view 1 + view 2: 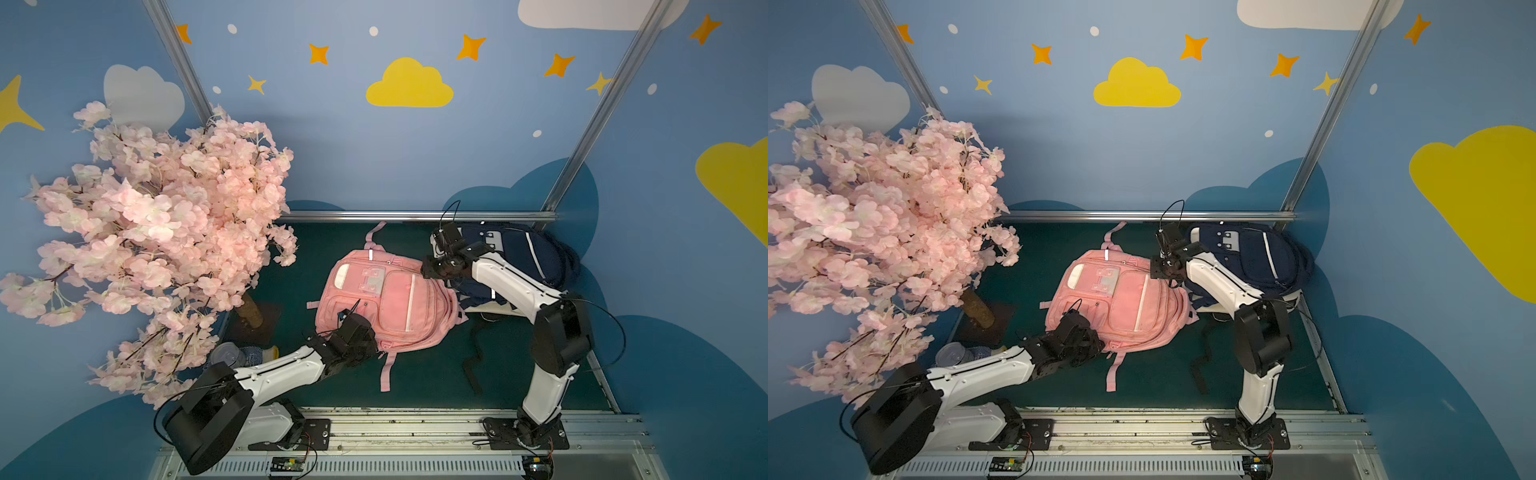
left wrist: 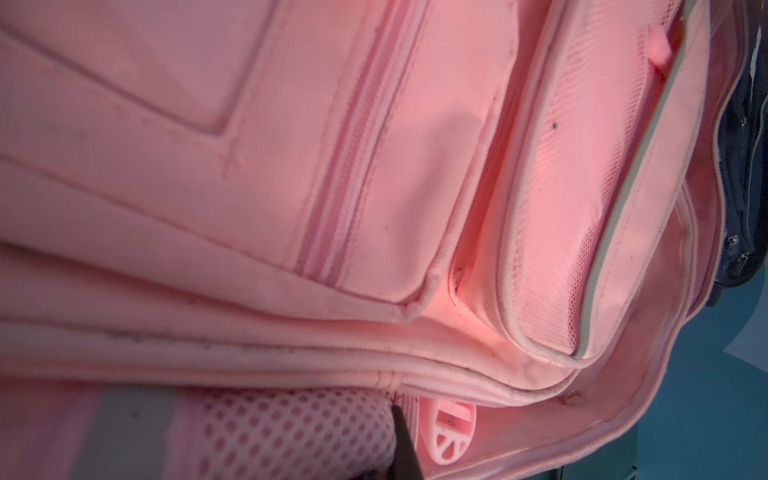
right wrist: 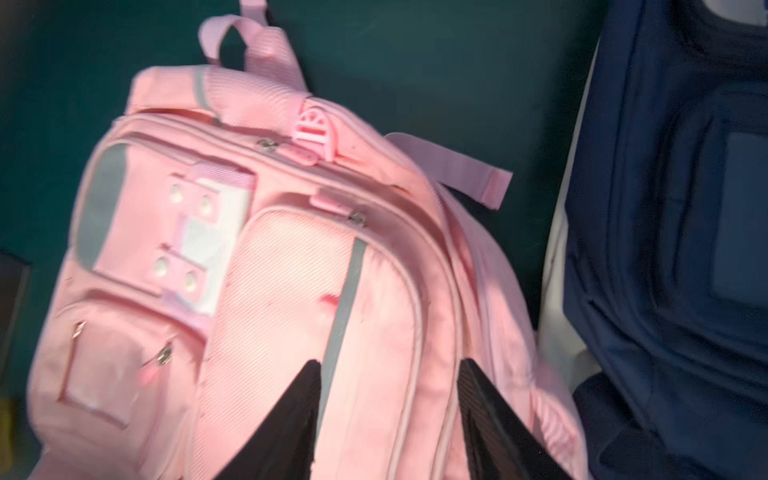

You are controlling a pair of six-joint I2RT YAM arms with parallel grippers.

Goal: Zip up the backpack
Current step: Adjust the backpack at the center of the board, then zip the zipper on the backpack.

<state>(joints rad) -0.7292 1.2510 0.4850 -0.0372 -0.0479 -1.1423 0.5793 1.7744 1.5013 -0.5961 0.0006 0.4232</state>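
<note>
One view, right wrist, shows right jaws parted over pink backpack (image 3: 291,270); left jaws closed

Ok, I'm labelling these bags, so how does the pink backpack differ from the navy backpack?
Colour: the pink backpack is pink, the navy backpack dark blue. Place: the pink backpack lies in the middle of the mat, the navy backpack in the far corner by the rail. The right gripper stands open over the pink backpack, not the navy backpack. Both share a pale stripe and a studded front patch.
</note>
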